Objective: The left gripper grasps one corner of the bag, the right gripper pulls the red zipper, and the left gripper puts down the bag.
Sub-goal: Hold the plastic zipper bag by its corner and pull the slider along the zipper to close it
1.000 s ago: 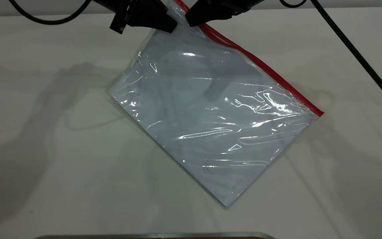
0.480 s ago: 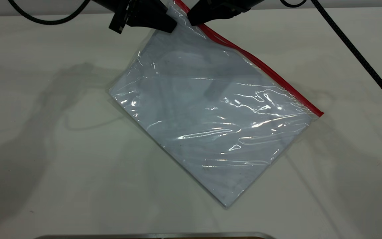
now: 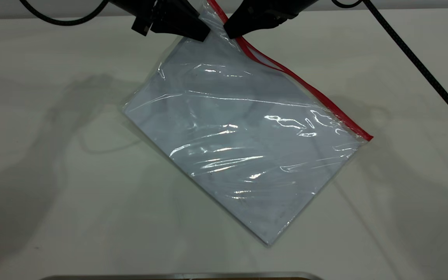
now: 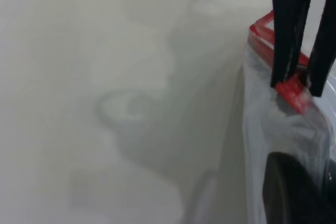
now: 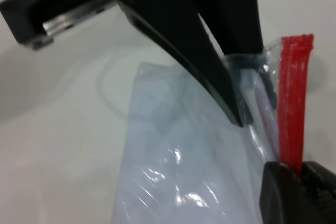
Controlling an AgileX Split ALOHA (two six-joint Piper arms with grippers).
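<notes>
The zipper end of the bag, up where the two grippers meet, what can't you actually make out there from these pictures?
- The slider tab: the right gripper closes on the red zipper in the left wrist view; no separate tab can be told apart.
- The corner of the bag: the frame's top edge cuts it off in the exterior view.
- The left gripper: its fingertips are veiled by the bag.
</notes>
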